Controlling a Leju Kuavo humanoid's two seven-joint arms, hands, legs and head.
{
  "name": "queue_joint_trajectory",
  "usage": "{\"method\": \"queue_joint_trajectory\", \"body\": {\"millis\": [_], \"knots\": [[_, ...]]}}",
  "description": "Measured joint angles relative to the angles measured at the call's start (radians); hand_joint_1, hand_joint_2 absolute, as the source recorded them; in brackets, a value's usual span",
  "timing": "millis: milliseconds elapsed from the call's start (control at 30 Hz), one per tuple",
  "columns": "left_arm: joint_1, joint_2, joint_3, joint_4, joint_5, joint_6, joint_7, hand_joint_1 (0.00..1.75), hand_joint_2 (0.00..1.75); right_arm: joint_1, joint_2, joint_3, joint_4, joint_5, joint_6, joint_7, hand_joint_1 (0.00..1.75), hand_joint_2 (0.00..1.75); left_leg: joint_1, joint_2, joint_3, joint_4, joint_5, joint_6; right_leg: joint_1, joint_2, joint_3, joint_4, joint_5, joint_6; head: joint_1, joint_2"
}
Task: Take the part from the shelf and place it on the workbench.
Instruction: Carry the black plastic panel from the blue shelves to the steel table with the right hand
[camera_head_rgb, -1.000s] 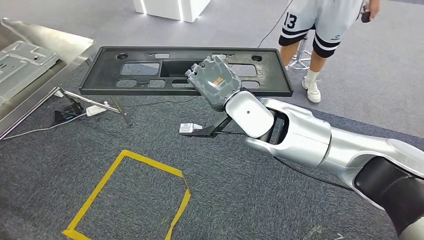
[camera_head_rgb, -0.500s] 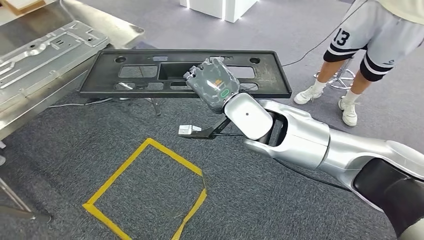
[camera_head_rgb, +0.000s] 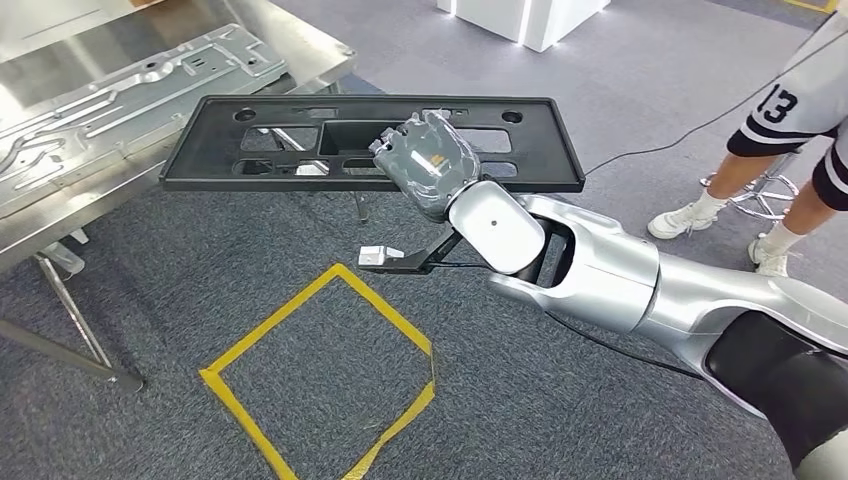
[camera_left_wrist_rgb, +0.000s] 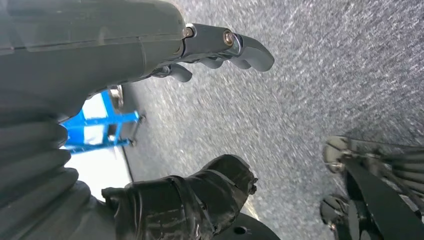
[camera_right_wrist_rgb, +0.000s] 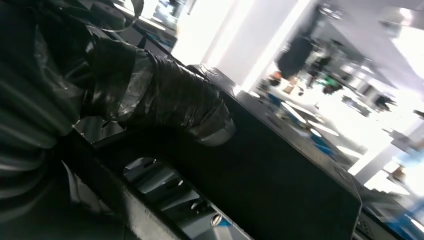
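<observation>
Fingers of the right hand grip the black part at its middle, holding it level above the carpet, long axis running crosswise. The steel workbench lies to the robot's left, the part's left end just beside its edge. The left hand hangs slack, holding nothing.

The right arm is glossy silver with a round wrist joint and a black band near the shoulder. The right hand has a grey back cover bearing an orange mark. The left hand shows a grey ribbed cover and dark fingers.
</observation>
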Motion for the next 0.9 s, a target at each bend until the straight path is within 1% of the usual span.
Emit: {"method": "queue_joint_trajectory", "body": {"millis": [33, 67, 100, 133, 167, 200, 233, 267, 300, 333, 367, 400, 433, 467, 500, 533, 567, 600, 633, 667, 700, 767, 800, 833, 867, 900], "knots": [[0.000, 0.000, 0.000, 0.000, 0.000, -0.001, 0.000, 0.00, 1.75, 0.000, 0.000, 0.000, 0.000, 0.000, 0.000, 0.000, 1.75, 1.75, 0.000, 0.003, 0.007, -0.019, 0.020, 0.002, 0.001, -0.014, 0.003, 0.000, -0.003, 0.001, 0.000, 0.000], [0.001, -0.001, 0.000, 0.000, 0.000, -0.001, 0.000, 0.00, 1.75, 0.000, 0.000, 0.000, 0.000, 0.000, 0.000, 0.000, 1.75, 1.75, 0.000, 0.012, 0.034, -0.074, 0.053, 0.005, 0.001, -0.028, 0.007, 0.000, -0.007, 0.003, 0.000, 0.000], [0.001, -0.001, 0.000, 0.000, 0.000, -0.001, 0.000, 0.00, 1.75, -0.001, 0.000, 0.000, 0.000, 0.000, 0.000, -0.001, 1.75, 1.75, -0.005, 0.038, 0.070, -0.146, 0.082, 0.008, 0.001, -0.041, 0.013, -0.001, -0.012, 0.005, 0.000, 0.000], [0.000, -0.001, 0.000, 0.000, 0.000, -0.001, 0.000, 0.00, 1.75, -0.003, 0.000, 0.000, 0.000, 0.000, 0.000, 0.000, 1.75, 1.75, -0.012, 0.062, 0.103, -0.206, 0.102, 0.013, 0.003, -0.053, 0.018, -0.002, -0.016, 0.009, 0.000, 0.000], [-0.001, -0.001, 0.000, 0.000, 0.000, -0.001, 0.000, 0.00, 1.75, -0.004, 0.000, 0.000, 0.001, 0.000, 0.000, 0.000, 1.75, 1.75, -0.020, 0.080, 0.124, -0.248, 0.111, 0.019, 0.004, -0.065, 0.022, -0.004, -0.019, 0.014, 0.001, 0.000], [-0.003, -0.001, 0.000, 0.000, 0.000, -0.001, 0.000, 0.00, 1.75, -0.004, 0.000, 0.000, 0.001, 0.000, 0.000, -0.001, 1.75, 1.75, -0.028, 0.089, 0.133, -0.266, 0.110, 0.024, 0.005, -0.076, 0.025, -0.006, -0.022, 0.019, 0.001, 0.000], [-0.003, 0.001, 0.000, 0.000, 0.001, 0.000, 0.001, 0.00, 1.75, -0.004, 0.000, 0.000, 0.001, 0.000, 0.000, -0.001, 1.75, 1.75, -0.033, 0.077, 0.135, -0.269, 0.109, 0.029, 0.005, -0.086, 0.029, -0.009, -0.025, 0.025, 0.001, 0.000], [-0.003, 0.003, 0.000, 0.000, 0.001, 0.000, 0.001, 0.00, 1.75, -0.003, 0.001, 0.000, 0.001, 0.000, 0.000, -0.003, 1.75, 1.75, -0.032, 0.065, 0.138, -0.274, 0.110, 0.034, 0.004, -0.094, 0.035, -0.011, -0.028, 0.032, 0.001, 0.000], [-0.001, 0.004, 0.000, 0.000, 0.001, 0.000, 0.002, 0.00, 1.75, -0.003, 0.001, 0.000, 0.002, 0.000, 0.000, -0.004, 1.75, 1.75, -0.031, 0.053, 0.145, -0.282, 0.111, 0.037, 0.002, -0.081, 0.038, -0.009, -0.034, 0.037, 0.002, 0.000], [0.001, 0.005, -0.001, 0.000, 0.002, 0.000, 0.002, 0.00, 1.75, -0.003, 0.001, 0.000, 0.002, 0.000, 0.000, -0.006, 1.75, 1.75, -0.028, 0.044, 0.152, -0.289, 0.112, 0.043, 0.000, -0.053, 0.034, 0.008, -0.047, 0.040, 0.004, 0.000], [0.002, 0.006, -0.001, 0.000, 0.002, 0.001, 0.002, 0.00, 1.75, -0.004, 0.001, 0.000, 0.003, 0.000, 0.000, -0.007, 1.75, 1.75, -0.025, 0.037, 0.159, -0.296, 0.114, 0.049, -0.001, -0.017, 0.017, 0.046, -0.067, 0.041, 0.006, 0.000], [0.001, 0.006, -0.001, 0.000, 0.002, 0.001, 0.003, 0.00, 1.75, -0.003, 0.000, 0.000, 0.003, 0.000, 0.000, -0.008, 1.75, 1.75, -0.023, 0.029, 0.163, -0.298, 0.113, 0.053, -0.002, 0.022, -0.013, 0.102, -0.092, 0.039, 0.009, 0.000], [-0.001, 0.006, -0.001, 0.000, 0.002, 0.001, 0.003, 0.00, 1.75, -0.002, 0.000, 0.000, 0.004, 0.000, -0.001, -0.010, 1.75, 1.75, -0.024, 0.023, 0.164, -0.297, 0.111, 0.059, -0.001, 0.042, -0.052, 0.169, -0.117, 0.037, 0.011, 0.000], [-0.004, 0.006, -0.001, 0.000, 0.003, 0.001, 0.003, 0.00, 1.75, 0.002, -0.001, 0.000, 0.004, 0.000, 0.000, -0.012, 1.75, 1.75, -0.024, 0.013, 0.164, -0.296, 0.109, 0.061, 0.000, 0.051, -0.090, 0.226, -0.131, 0.037, 0.013, 0.000], [-0.007, 0.006, -0.001, 0.000, 0.003, 0.001, 0.003, 0.00, 1.75, 0.007, -0.001, 0.001, 0.004, 0.000, 0.000, -0.013, 1.75, 1.75, -0.025, 0.003, 0.165, -0.293, 0.106, 0.062, 0.001, 0.054, -0.116, 0.256, -0.129, 0.037, 0.013, 0.000], [-0.008, 0.006, -0.001, 0.000, 0.004, 0.001, 0.003, 0.00, 1.75, 0.010, -0.002, 0.001, 0.005, -0.001, 0.000, -0.014, 1.75, 1.75, -0.025, -0.007, 0.166, -0.290, 0.102, 0.063, 0.001, 0.054, -0.125, 0.250, -0.108, 0.036, 0.013, 0.000], [-0.008, 0.006, -0.001, 0.000, 0.006, 0.001, 0.003, 0.00, 1.75, 0.012, -0.002, 0.001, 0.005, -0.001, 0.000, -0.014, 1.75, 1.75, -0.025, -0.016, 0.168, -0.284, 0.098, 0.061, 0.000, 0.055, -0.114, 0.206, -0.071, 0.035, 0.014, 0.000], [-0.007, 0.006, -0.001, 0.000, 0.007, 0.001, 0.003, 0.00, 1.75, 0.012, -0.002, 0.001, 0.006, -0.001, -0.001, -0.014, 1.75, 1.75, -0.025, -0.024, 0.169, -0.278, 0.092, 0.059, -0.001, 0.056, -0.091, 0.139, -0.030, 0.033, 0.015, 0.000], [-0.006, 0.006, -0.001, 0.000, 0.009, 0.001, 0.004, 0.00, 1.75, 0.011, -0.002, 0.001, 0.006, -0.001, -0.001, -0.014, 1.75, 1.75, -0.026, -0.030, 0.169, -0.271, 0.086, 0.056, 0.000, 0.059, -0.066, 0.077, -0.002, 0.032, 0.015, 0.000], [-0.005, 0.006, -0.001, 0.000, 0.009, 0.001, 0.004, 0.00, 1.75, 0.011, -0.002, 0.000, 0.006, -0.001, -0.001, -0.014, 1.75, 1.75, -0.027, -0.035, 0.167, -0.266, 0.082, 0.052, 0.000, 0.062, -0.047, 0.033, 0.015, 0.030, 0.015, 0.000], [-0.005, 0.006, -0.001, 0.000, 0.009, 0.002, 0.005, 0.00, 1.75, 0.011, -0.002, 0.000, 0.006, -0.002, -0.001, -0.014, 1.75, 1.75, -0.026, -0.039, 0.164, -0.263, 0.080, 0.047, 0.002, 0.064, -0.038, 0.011, 0.019, 0.029, 0.014, 0.000], [-0.003, 0.006, -0.001, 0.000, 0.009, 0.003, 0.008, 0.00, 1.75, 0.010, -0.001, 0.000, 0.006, -0.002, -0.001, -0.014, 1.75, 1.75, -0.025, -0.044, 0.162, -0.265, 0.080, 0.038, 0.004, 0.062, -0.033, 0.004, 0.019, 0.023, 0.014, 0.000], [-0.002, 0.006, -0.001, 0.000, 0.009, 0.003, 0.012, 0.00, 1.75, 0.010, -0.001, 0.000, 0.006, -0.002, -0.001, -0.014, 1.75, 1.75, -0.024, -0.043, 0.162, -0.263, 0.078, 0.033, 0.003, 0.059, -0.029, -0.001, 0.021, 0.018, 0.015, 0.000], [-0.001, 0.005, -0.001, 0.000, 0.008, 0.003, 0.015, 0.00, 1.75, 0.010, -0.001, 0.000, 0.006, -0.002, -0.001, -0.014, 1.75, 1.75, -0.023, -0.038, 0.157, -0.251, 0.068, 0.027, 0.001, 0.056, -0.024, -0.007, 0.023, 0.013, 0.014, 0.000], [-0.001, 0.005, -0.001, 0.000, 0.008, 0.002, 0.017, 0.00, 1.75, 0.008, 0.000, 0.000, 0.007, -0.002, -0.001, -0.014, 1.75, 1.75, -0.022, -0.029, 0.144, -0.221, 0.050, 0.021, -0.001, 0.054, -0.018, -0.014, 0.024, 0.009, 0.012, 0.000], [-0.002, 0.005, -0.002, 0.000, 0.008, 0.002, 0.019, 0.00, 1.75, 0.007, 0.000, 0.000, 0.007, -0.002, -0.001, -0.014, 1.75, 1.75, -0.018, -0.018, 0.121, -0.169, 0.025, 0.014, -0.002, 0.052, -0.012, -0.017, 0.024, 0.005, 0.011, 0.000]]}}
